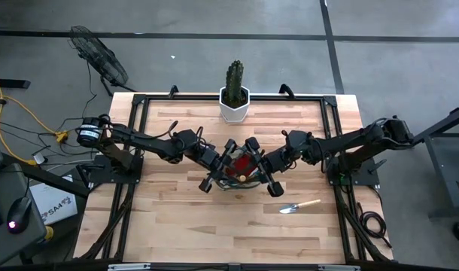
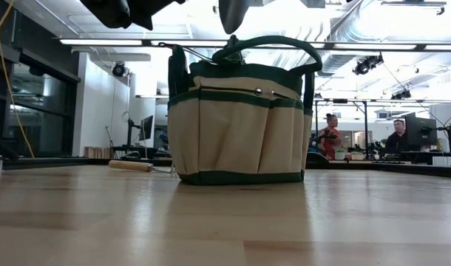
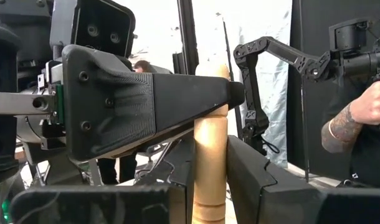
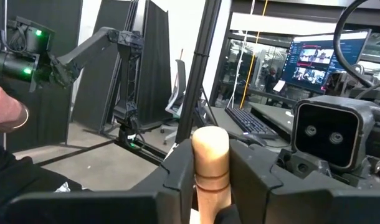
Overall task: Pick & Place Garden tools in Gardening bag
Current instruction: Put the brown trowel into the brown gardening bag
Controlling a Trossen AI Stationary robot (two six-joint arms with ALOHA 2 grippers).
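Observation:
The olive-and-tan gardening bag (image 2: 240,111) stands upright on its base at the table's middle, and in the high view (image 1: 233,185) it is mostly hidden under both grippers. Something red (image 1: 243,164) shows inside it. My left gripper (image 1: 223,164) and my right gripper (image 1: 261,165) meet above the bag's mouth. Both are shut on one upright wooden handle (image 3: 211,162), which also shows in the right wrist view (image 4: 210,168). The tool's metal end is hidden. A wooden-handled trowel (image 1: 299,205) lies flat on the table at the near right. My left gripper pinches the wooden handle's lower stretch (image 3: 211,186) between its two fingers. The fingers lie across the handle. The handle stands upright, with its rounded free end (image 3: 212,68) up. My right gripper pinches the same handle near its rounded free end (image 4: 210,155) between its two fingers. It holds the handle above my left gripper's hold, with the fingers across it. One of its fingers (image 3: 152,106) crosses in front of the handle in the left wrist view.
A green cactus in a white hexagonal pot (image 1: 235,94) stands at the table's far edge, behind the bag. A person's forearm (image 3: 349,127) shows beyond the table, and a hand (image 4: 3,106) shows there too. Bare wood lies to the bag's left and near side.

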